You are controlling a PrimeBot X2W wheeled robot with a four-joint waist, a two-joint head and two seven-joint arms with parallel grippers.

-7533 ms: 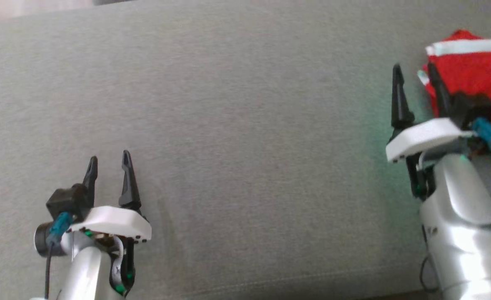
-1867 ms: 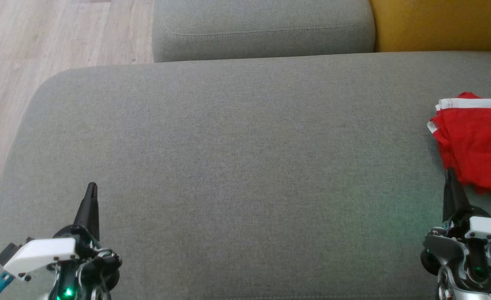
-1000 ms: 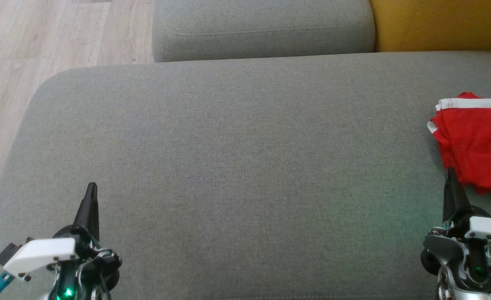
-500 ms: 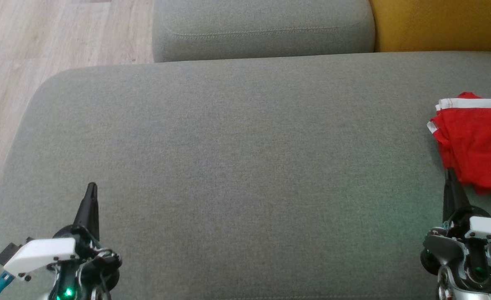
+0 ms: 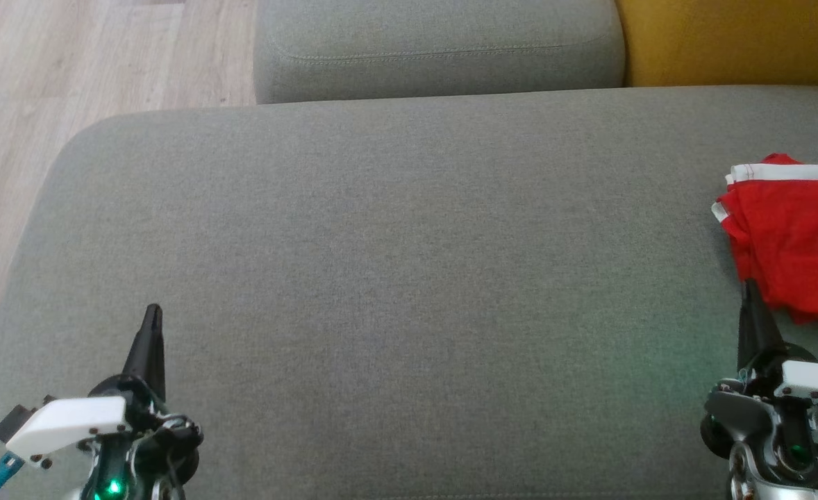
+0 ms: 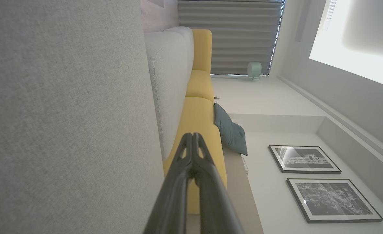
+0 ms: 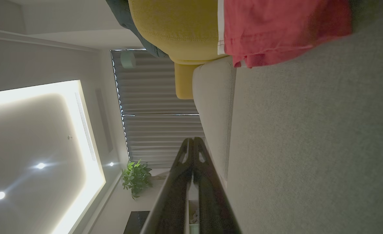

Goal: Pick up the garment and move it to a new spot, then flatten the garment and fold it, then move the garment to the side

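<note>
Cloth in red with white trim, the garment (image 5: pixel 794 243) lies as a layered, slightly rumpled bundle at the far right of the grey seat cushion (image 5: pixel 395 264), and part of it runs off the right edge of the head view. The right gripper (image 5: pixel 749 286) sits at the lower right of that view with its two dark fingers pressed together into a single point, holding nothing. From the head, its tip appears just beside the near left corner of the garment. In the right wrist view the closed fingers carry no cloth and the red fabric sits apart from their tips, off to one side above the grey cushion. The left gripper (image 5: pixel 152 312) is at the lower left, well apart from the garment, over bare cushion. Its fingers are also closed tight and empty, and the left wrist view shows the two tips meeting. Beyond the seat are a grey back cushion (image 5: pixel 437 48) and, to its right, a yellow cushion (image 5: pixel 735 42). Pale wooden floor (image 5: pixel 103 62) shows at the upper left. The left wrist view takes in a teal pillow (image 6: pixel 230 131) on the yellow seat and two framed pictures (image 6: pixel 303 159) on the wall.
</note>
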